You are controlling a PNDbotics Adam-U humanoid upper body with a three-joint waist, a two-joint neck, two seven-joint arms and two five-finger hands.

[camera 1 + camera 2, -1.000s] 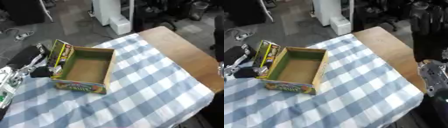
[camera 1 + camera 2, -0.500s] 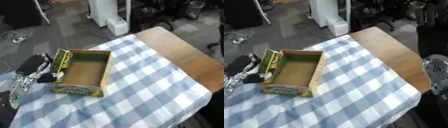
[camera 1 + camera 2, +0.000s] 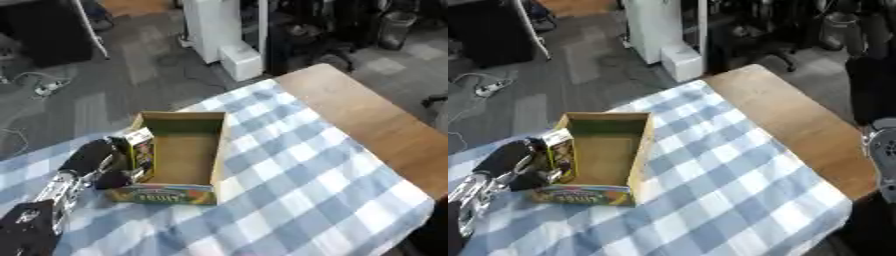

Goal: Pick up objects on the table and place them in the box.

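Left hand (image 3: 98, 167), fingers clamping small carton (image 3: 140, 152) at box (image 3: 197, 120) left wall; needing inward tilt before releasing.

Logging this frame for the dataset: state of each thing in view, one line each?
box: open, upright on the table, nothing visible on its floor
left hand: at the box's left wall, fingers clamping a small carton
right hand: at right edge, fingers hidden
tablecloth: spread flat

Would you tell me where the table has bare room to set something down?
The checked cloth lies bare between the box and the bare wooden strip on the right. It is crowded only at the box's left wall, where the left hand holds a small packet.
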